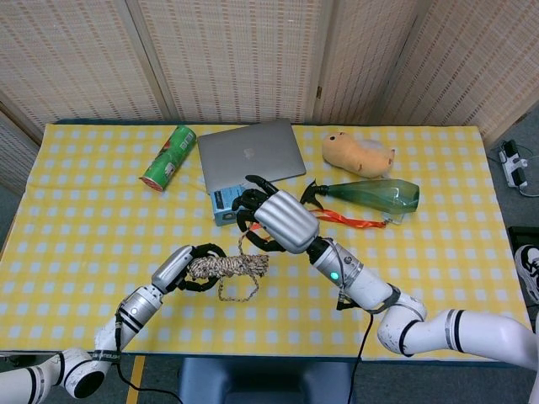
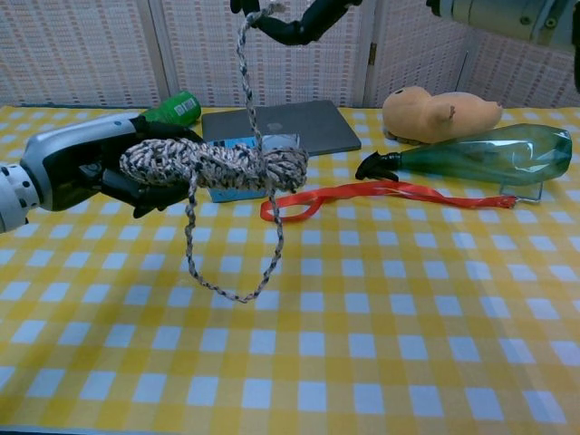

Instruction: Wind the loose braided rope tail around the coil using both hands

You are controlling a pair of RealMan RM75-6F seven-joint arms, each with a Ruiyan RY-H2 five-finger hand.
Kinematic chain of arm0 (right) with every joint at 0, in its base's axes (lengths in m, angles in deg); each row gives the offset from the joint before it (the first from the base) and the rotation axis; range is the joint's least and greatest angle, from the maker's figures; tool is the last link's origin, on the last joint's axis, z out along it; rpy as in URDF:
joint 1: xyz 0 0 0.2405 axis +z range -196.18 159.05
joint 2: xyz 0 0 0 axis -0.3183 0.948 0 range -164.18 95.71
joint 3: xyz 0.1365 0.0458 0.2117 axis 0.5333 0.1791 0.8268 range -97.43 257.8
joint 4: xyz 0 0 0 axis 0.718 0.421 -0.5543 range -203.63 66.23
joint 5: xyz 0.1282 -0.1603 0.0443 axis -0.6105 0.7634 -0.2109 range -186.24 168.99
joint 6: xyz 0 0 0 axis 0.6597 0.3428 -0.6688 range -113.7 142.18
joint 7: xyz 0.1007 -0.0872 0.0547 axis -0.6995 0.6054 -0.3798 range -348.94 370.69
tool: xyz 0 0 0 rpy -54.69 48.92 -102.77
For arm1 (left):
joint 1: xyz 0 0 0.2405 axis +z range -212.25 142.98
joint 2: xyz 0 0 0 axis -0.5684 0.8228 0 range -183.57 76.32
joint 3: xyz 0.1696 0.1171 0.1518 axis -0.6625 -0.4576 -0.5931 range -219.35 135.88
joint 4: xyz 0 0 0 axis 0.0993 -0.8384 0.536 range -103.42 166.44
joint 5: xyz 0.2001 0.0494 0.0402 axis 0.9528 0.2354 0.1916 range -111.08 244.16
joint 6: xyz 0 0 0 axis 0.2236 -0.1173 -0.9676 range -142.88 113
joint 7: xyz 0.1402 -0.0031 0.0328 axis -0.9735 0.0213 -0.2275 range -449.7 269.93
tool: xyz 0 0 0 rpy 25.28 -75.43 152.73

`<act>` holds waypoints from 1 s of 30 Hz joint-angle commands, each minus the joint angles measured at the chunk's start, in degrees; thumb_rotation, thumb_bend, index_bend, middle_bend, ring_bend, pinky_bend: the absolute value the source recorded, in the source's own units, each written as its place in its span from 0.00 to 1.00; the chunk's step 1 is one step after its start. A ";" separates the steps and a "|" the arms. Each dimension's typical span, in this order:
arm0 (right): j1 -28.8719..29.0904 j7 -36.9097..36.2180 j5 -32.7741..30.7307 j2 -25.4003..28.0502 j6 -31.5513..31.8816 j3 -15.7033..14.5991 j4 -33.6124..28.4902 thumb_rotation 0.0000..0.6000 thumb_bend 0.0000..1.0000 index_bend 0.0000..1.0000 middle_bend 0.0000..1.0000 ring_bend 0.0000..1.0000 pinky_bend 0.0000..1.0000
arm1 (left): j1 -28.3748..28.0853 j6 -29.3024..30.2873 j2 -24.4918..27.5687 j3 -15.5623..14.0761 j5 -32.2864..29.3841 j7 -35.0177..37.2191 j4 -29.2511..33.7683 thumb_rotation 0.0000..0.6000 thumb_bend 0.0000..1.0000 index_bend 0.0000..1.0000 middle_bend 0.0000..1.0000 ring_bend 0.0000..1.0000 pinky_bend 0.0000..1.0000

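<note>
We are holding the coil (image 2: 217,167) in our left robot hand (image 2: 86,172), dark fingers wrapped around its left end, so the bundle is sticking out sideways to the right, lifted above the counter (image 2: 381,344). In the head view the same coil (image 1: 227,267) is lying just right of that left robot hand (image 1: 178,267).

Our right robot hand (image 1: 282,220) is hovering higher up, above the coil's right end, and is pinching the rope tail (image 2: 246,82) between its fingertips; in the chest view only its dark fingers and part of its silver-grey arm are showing at the top edge. From there the tail is hanging straight down, crossing in front of the coil near its right end, and looping low under the bundle before climbing back to the coil by the left robot hand.

Directly behind the coil a small blue box (image 2: 237,145) is sitting, mostly hidden by the bundle, with a closed laptop (image 1: 250,154) beyond it. A green can (image 1: 168,157) is lying on its side to the left of the laptop. An orange lanyard (image 2: 381,192) is stretching across the checked cloth to the right of the coil, near a green spray bottle (image 2: 480,152) on its side, and a plush toy (image 2: 439,113) is resting behind that bottle.
</note>
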 commanded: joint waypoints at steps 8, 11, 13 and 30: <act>3.17 7.86 -9.09 -4.07 -0.92 1.86 6.11 1.00 0.52 0.79 0.35 0.26 0.10 | -4.98 -0.46 3.18 -2.12 7.94 18.60 1.80 1.00 0.78 0.80 0.72 0.68 0.77; 2.35 7.12 -9.92 -4.03 -0.70 1.05 7.92 1.00 0.52 0.79 0.35 0.26 0.10 | -5.44 1.11 4.56 -2.81 9.25 25.02 1.77 1.00 0.78 0.80 0.72 0.68 0.77; 1.78 6.35 -10.12 -4.03 -0.70 0.41 9.23 1.00 0.52 0.79 0.35 0.26 0.10 | -5.78 1.94 5.53 -3.31 10.01 29.36 1.70 1.00 0.78 0.80 0.72 0.68 0.77; -3.38 -2.55 1.05 -10.59 1.61 -10.54 23.39 1.00 0.52 0.79 0.36 0.26 0.10 | -7.71 10.30 13.04 -5.17 11.23 58.78 -0.42 1.00 0.79 0.81 0.74 0.69 0.77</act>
